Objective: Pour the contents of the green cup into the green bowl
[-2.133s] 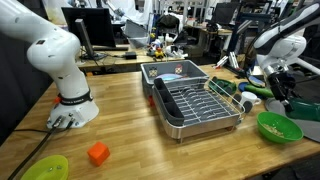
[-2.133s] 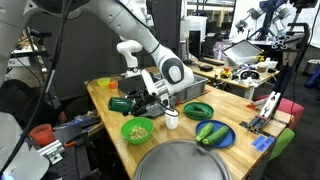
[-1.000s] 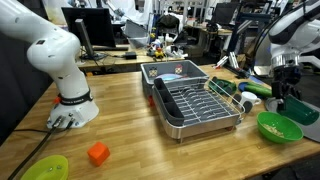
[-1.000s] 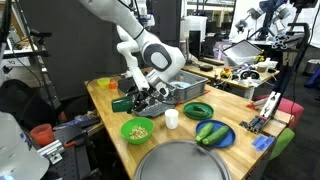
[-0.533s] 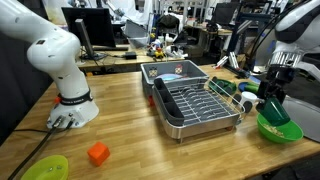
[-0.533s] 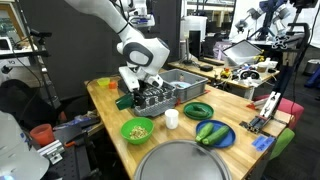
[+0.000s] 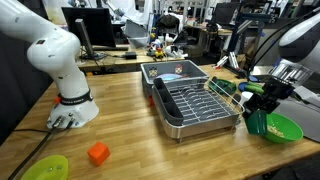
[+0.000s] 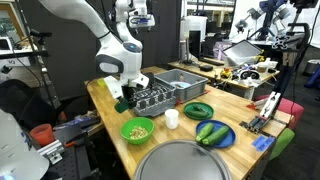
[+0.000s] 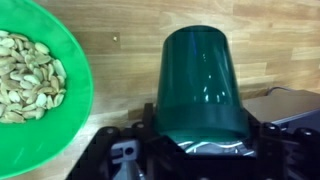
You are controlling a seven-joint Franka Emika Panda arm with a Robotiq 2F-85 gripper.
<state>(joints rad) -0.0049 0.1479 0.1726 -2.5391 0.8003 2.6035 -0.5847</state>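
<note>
My gripper (image 9: 200, 142) is shut on the dark green cup (image 9: 200, 80), whose body fills the middle of the wrist view above bare wood. The green bowl (image 9: 35, 90) lies just left of the cup and holds peanuts. In an exterior view the gripper (image 7: 259, 110) holds the cup (image 7: 257, 123) low over the table, beside the bowl (image 7: 282, 128) and between it and the dish rack. In an exterior view the gripper (image 8: 123, 99) and cup (image 8: 120, 105) hang behind the bowl (image 8: 137, 129), apart from it.
A metal dish rack (image 7: 195, 100) stands close to the cup. A white cup (image 8: 171, 118), a green plate and a blue plate with cucumbers (image 8: 213, 133) lie near the bowl. A red block (image 7: 97, 153) and lime plate (image 7: 45, 168) sit at the far end.
The gripper has carried the cup off from over the bowl, down and sideways toward the dish rack. Its grip on the cup is unchanged.
</note>
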